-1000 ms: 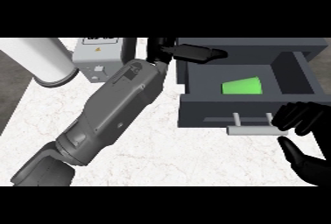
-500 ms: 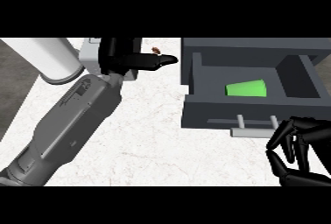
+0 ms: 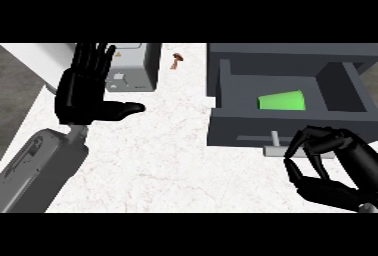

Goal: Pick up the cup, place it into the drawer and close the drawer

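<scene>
Green cup (image 3: 282, 101) already lies on its side inside the open dark grey drawer (image 3: 229, 85) at the upper right of the frame, so you have only the closing left. Your right hand (image 3: 328, 167), at lower right, has its fingers curled and holds nothing, just beside the drawer handle (image 3: 272, 143). Your left hand (image 3: 87, 95) is open over the white marble bench (image 3: 162, 150) at upper left. Push off-centre and the drawer may skew or stay ajar; curled fingers could snag the handle.
</scene>
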